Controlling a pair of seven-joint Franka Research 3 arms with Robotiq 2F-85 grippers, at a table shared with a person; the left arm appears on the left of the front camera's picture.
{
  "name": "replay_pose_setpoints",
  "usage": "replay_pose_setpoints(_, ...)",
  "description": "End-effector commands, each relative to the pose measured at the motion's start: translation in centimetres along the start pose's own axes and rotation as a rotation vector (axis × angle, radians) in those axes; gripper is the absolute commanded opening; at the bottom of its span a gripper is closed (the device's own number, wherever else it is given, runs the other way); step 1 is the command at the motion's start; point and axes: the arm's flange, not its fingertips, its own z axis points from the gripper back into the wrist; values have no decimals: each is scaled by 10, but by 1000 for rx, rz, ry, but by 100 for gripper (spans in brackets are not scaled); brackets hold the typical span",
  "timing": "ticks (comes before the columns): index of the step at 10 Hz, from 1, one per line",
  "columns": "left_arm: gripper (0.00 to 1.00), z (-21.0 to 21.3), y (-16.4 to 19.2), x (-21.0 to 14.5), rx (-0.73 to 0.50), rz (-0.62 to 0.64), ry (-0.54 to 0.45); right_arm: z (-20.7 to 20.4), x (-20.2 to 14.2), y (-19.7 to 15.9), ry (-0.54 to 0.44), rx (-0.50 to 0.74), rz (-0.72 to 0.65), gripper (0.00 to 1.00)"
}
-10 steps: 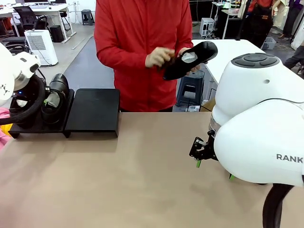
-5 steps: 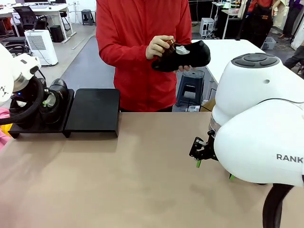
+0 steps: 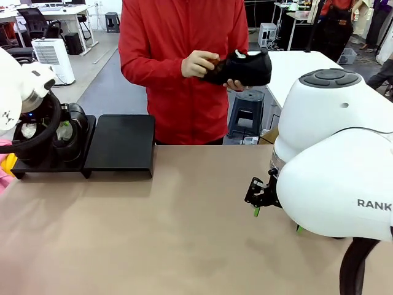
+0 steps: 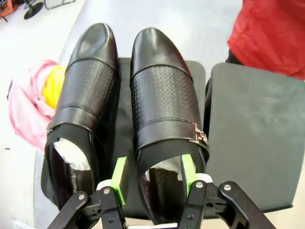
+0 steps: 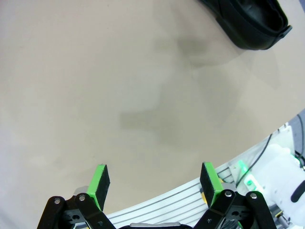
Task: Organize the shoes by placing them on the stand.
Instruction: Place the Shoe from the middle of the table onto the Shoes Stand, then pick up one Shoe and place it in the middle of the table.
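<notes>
Half-open and holding nothing, the left end effector straddles one shoe at bottom centre and could drag it off the stand.

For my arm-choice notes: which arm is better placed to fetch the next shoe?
Right. The right gripper hangs open over the table with a loose shoe just ahead; the left gripper is at the stand, jaws astride a placed shoe.

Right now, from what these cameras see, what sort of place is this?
Likely a robotics lab in an open office hall: a white robot arm shares a table with a person, while desks, office chairs and a white floor-standing appliance sit behind.
</notes>
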Motion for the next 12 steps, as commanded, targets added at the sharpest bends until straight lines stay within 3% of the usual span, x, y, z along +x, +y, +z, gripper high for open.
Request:
replay_pose_setpoints(1, 57, 23, 1, 3, 33, 28, 61, 2, 2, 4, 9, 8, 14, 100)
replay_pose_setpoints(2, 57, 44, 6, 7, 82, 26, 101, 2, 2, 4, 9, 8, 14, 100)
replay_pose_setpoints(3, 57, 8, -1, 2, 7, 2, 14, 2, 2, 4, 9, 8, 14, 100)
replay_pose_setpoints(10, 57, 5, -1, -1, 9, 3, 23, 2, 2, 4, 9, 8, 14, 100)
replay_pose_setpoints(12, 57, 51, -14, 20, -42, -24, -63, 2, 2, 4, 9, 8, 14, 100)
